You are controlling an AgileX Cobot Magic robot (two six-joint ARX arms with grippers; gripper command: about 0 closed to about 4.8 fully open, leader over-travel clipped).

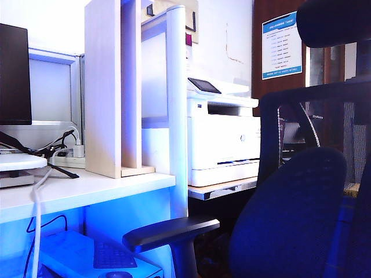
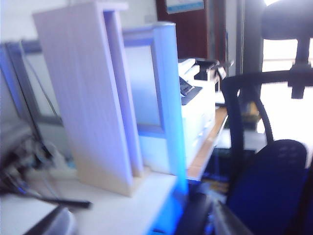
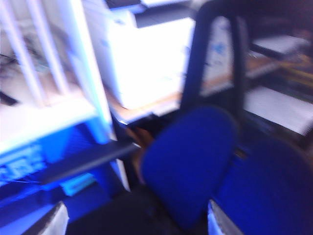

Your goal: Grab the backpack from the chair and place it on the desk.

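Chair [image 1: 301,220] stands right of the bench [image 1: 87,191]. Left gripper [image 2: 142,227] and right gripper [image 3: 134,220] hover before both, jaws spread and empty.

Exterior view: no part of either arm visible. Left wrist view: the left gripper [image 2: 137,223] appears only as two blurred grey fingertips [image 2: 54,224] at the frame edge, rounded, matte, one darker grey, the other paler. No cables, screws or markings can be made out; the picture is too soft. Right wrist view: the right gripper [image 3: 132,223] appears likewise as two pale grey fingertips [image 3: 51,221], wedge-shaped, with a speckled, slightly rough-looking surface, set wide apart at the frame corners. Everything beyond the tips is out of frame, and motion blur hides finer detail.
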